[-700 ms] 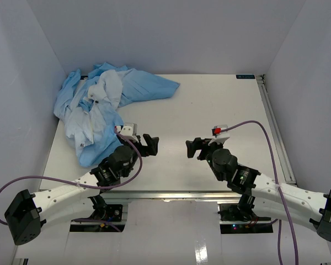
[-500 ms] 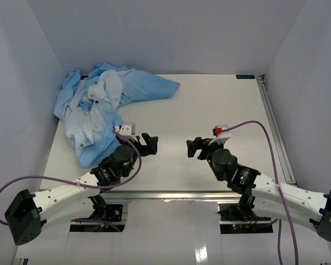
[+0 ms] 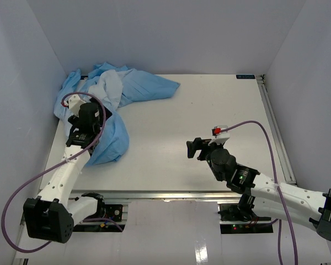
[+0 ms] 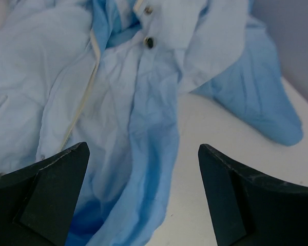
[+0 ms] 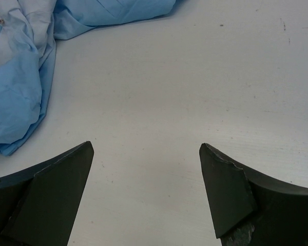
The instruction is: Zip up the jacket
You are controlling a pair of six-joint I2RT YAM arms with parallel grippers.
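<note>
The crumpled jacket (image 3: 137,85) lies heaped at the far left corner of the desk (image 3: 220,105), the left hand (image 4: 143,154) poised over it, released and holding nothing, while the right hand (image 3: 195,149), likewise released, hangs above the near middle.

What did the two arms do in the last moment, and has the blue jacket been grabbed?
The left gripper swung from the middle of the table to the far left and now hangs over the jacket, jaws open, holding nothing. The right gripper stayed near the middle, open. The jacket remains a crumpled heap in the far-left corner.
</note>
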